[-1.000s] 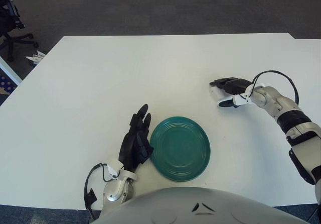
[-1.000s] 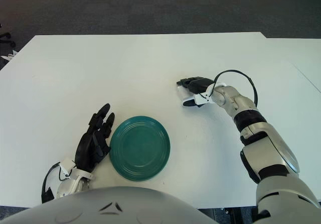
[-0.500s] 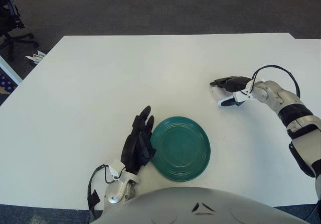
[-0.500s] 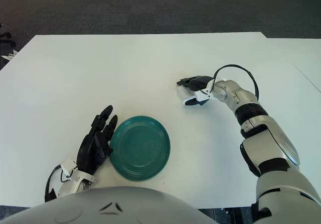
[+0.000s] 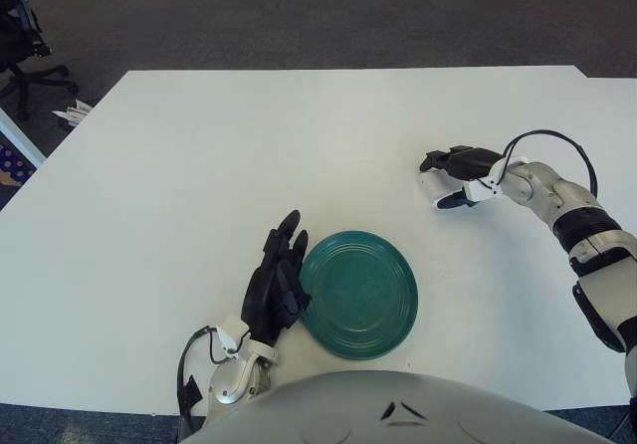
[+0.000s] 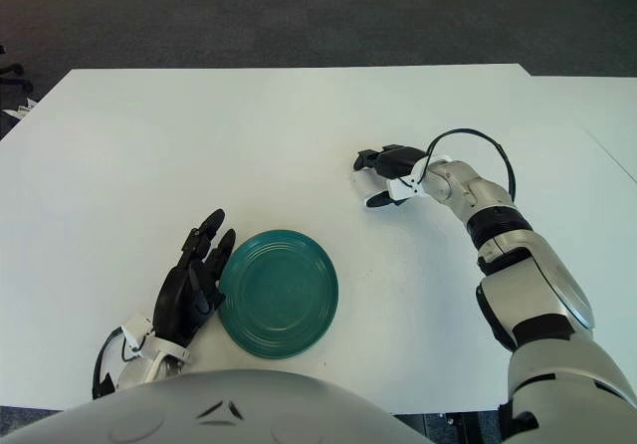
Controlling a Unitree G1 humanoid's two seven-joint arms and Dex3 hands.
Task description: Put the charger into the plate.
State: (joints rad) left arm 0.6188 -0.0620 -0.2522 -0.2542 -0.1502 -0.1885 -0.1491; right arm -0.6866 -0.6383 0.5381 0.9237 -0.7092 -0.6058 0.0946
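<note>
Plate (image 5: 358,293): green, round, flat on the white worktop (image 5: 199,185), close to the near edge and about midway along it.
Left hand (image 5: 275,287): black fingers straight and loosely spread, holding nothing; it shows just beside the plate's left rim, fingertips pointing toward the far edge.
Right hand (image 5: 456,177): out over the right half of the worktop, well apart from the plate and farther from the near edge; fingers partly curled, pointing left.
Charger: cannot be made out; whether the right hand has hold of it cannot be told.
Cable (image 5: 547,141): black loop arching over the right wrist.
</note>
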